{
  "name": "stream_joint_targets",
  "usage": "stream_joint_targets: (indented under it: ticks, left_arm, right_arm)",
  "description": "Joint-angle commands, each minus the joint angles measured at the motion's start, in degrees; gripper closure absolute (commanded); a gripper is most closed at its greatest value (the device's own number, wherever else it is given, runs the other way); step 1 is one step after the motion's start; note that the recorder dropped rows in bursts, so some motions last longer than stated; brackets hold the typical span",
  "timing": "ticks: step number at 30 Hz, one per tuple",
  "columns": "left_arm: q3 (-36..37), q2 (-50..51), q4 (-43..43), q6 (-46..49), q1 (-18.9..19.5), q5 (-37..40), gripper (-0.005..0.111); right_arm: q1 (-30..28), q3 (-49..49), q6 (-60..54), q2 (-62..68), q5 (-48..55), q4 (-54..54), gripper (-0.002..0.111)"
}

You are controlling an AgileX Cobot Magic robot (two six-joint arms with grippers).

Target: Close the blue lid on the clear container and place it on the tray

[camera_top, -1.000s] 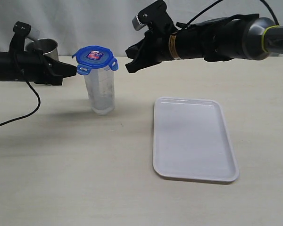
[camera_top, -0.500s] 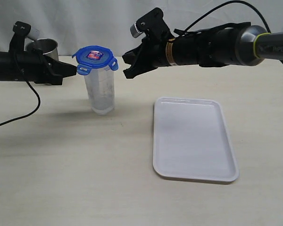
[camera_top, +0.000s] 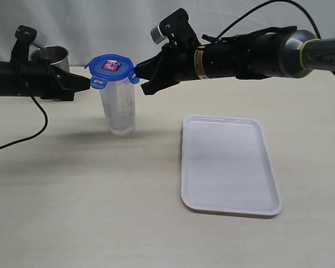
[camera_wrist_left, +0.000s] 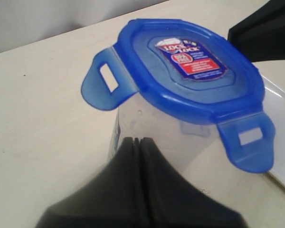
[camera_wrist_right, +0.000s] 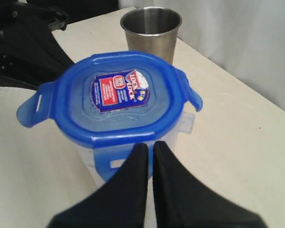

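The blue lid (camera_top: 111,67) sits atop the clear container (camera_top: 119,109), upright on the table (camera_top: 72,195) near the tray (camera_top: 229,162), flanked by the left end effector (camera_top: 88,84) and right end effector (camera_top: 140,81), both with fingers together.

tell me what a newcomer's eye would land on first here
The bright blue lid sits on the tall clear container, left of centre in the exterior view, flaps sticking out. The shut left gripper and right gripper point at it from opposite sides. A white tray lies to its right.
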Motion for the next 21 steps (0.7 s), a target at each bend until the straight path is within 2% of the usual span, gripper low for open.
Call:
stream_joint_targets:
  ticks: [1,16,21]
  left_arm:
    - [0.08,0.0,-0.69,0.07,-0.09,0.24,0.107]
    - [0.08,0.0,-1.11,0.64,-0.09,-0.17,0.107]
    - [0.08,0.0,-1.08,0.64,-0.09,-0.17,0.107]
  right_arm:
    - [0.08,0.1,4.49,0.04,-0.28,-5.24,0.104]
    - [0.08,0.1,7.75,-0.7,-3.67,-8.15,0.104]
    - [0.08,0.1,7.03,-1.5,4.4,-8.25,0.104]
